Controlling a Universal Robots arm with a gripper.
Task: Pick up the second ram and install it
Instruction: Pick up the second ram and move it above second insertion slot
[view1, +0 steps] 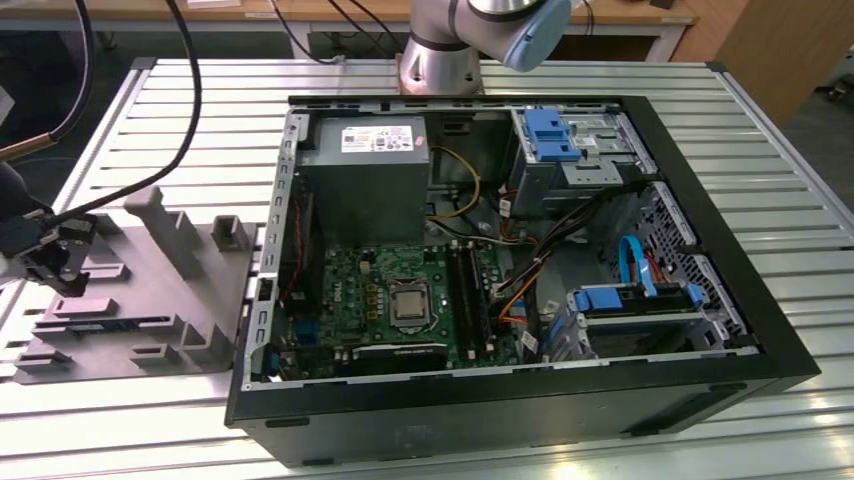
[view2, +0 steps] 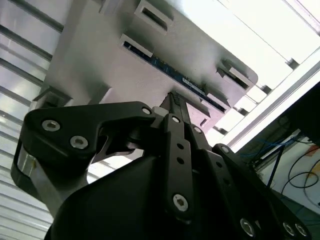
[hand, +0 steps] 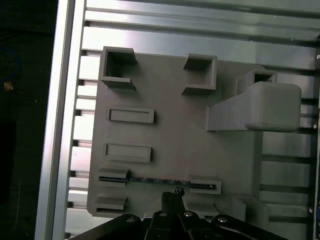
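Along holder (hand: 175, 135) edge nearest gripper (hand: 173, 192): memory stick (hand: 160, 180) seated on edge, untouched. Jaws pinched together, empty, just above stick. Risk: descending closed, striking stick top; off-centre approach, stick jamming sideways.

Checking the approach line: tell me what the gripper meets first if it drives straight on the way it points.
Most likely the slim dark blue-green memory stick on edge in the grey moulded holder tray, just ahead of the gripper; depth is unclear.
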